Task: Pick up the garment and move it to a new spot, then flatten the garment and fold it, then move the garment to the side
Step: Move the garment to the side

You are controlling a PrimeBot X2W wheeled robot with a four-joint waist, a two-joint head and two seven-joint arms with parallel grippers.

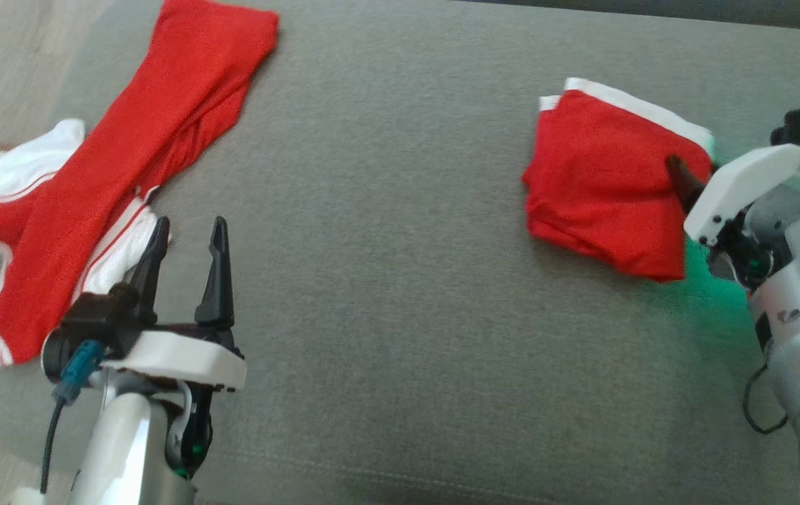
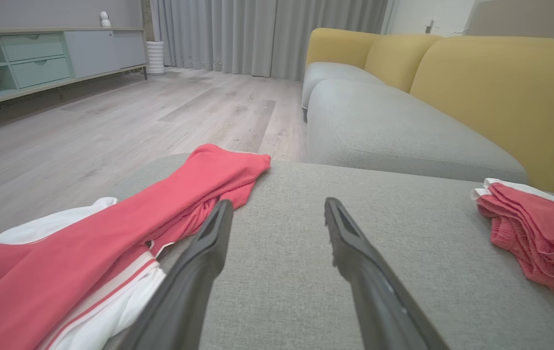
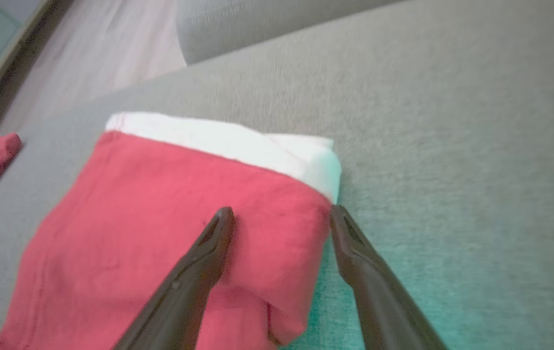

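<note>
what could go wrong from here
1. The open right gripper straddles the edge of the folded garment; closing there may catch only the top layers and undo the fold.
2. The left gripper sits close beside the loose garment at the cushion edge; a sweep could snag it or drag it off.

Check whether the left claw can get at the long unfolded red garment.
Probably yes: the left claw stands open right beside the unfolded garment, with nothing lying between them.

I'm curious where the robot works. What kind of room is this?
Probably a living room: a grey and yellow sofa, long curtains and a low sideboard on a wooden floor.
</note>
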